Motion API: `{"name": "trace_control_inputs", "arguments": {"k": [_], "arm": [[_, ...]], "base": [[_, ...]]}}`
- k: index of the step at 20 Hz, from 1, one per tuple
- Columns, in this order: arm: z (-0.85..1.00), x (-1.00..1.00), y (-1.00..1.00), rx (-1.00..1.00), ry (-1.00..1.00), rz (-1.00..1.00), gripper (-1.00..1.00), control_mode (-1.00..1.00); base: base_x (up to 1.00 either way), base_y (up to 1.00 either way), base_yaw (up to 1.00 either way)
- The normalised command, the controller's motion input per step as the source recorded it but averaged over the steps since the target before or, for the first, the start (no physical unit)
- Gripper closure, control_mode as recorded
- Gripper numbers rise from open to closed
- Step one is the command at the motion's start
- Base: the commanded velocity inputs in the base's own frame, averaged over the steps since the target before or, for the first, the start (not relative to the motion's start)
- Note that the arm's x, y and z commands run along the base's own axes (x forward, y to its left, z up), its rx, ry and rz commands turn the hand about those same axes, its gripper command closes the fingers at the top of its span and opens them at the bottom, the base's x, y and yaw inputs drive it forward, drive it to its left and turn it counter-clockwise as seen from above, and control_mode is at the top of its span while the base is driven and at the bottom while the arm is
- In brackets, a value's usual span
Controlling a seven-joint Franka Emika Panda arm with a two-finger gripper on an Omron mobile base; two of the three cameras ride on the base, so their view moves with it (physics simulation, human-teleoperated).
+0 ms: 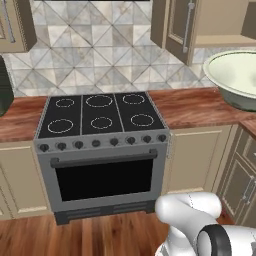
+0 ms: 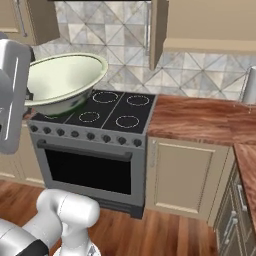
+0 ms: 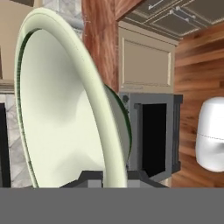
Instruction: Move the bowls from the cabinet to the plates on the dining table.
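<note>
My gripper (image 3: 114,177) is shut on the rim of the pale green-white bowl (image 3: 61,109); a dark fingertip shows on each side of the rim at the bottom of the hand view. The bowl (image 1: 234,75) hangs tilted in the air above the wood counter to the right of the stove. In the right base view the bowl (image 2: 65,77) hangs over the stove's left side, beside my white arm (image 2: 12,95). The tan cabinet (image 1: 200,25) stands open on the wall behind, its door (image 1: 176,25) swung out. The plates and the dining table are out of view.
A black stove top (image 1: 100,117) with a grey oven (image 1: 102,177) below stands ahead. Reddish wood counter (image 2: 200,120) runs to its right over beige doors (image 2: 182,175). A dark object (image 1: 4,85) sits at the far left and a silver object (image 2: 249,85) at the far right.
</note>
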Motion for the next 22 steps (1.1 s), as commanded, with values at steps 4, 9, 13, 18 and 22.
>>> {"name": "trace_control_inputs", "arguments": {"k": [4, 9, 13, 18, 22], "arm": [[0.0, 0.0, 0.0, 0.0, 0.0, 0.0, 1.0, 1.0], [0.0, 0.0, 0.0, 0.0, 0.0, 0.0, 1.0, 1.0], [0.0, 0.0, 0.0, 0.0, 0.0, 0.0, 1.0, 1.0], [0.0, 0.0, 0.0, 0.0, 0.0, 0.0, 1.0, 1.0], [0.0, 0.0, 0.0, 0.0, 0.0, 0.0, 1.0, 1.0]], "base": [[-0.01, 0.17, 0.24], [0.0, 0.12, 0.25], [0.0, 0.11, 0.25], [-0.01, 0.14, 0.24], [-0.19, 0.34, 0.16]]}}
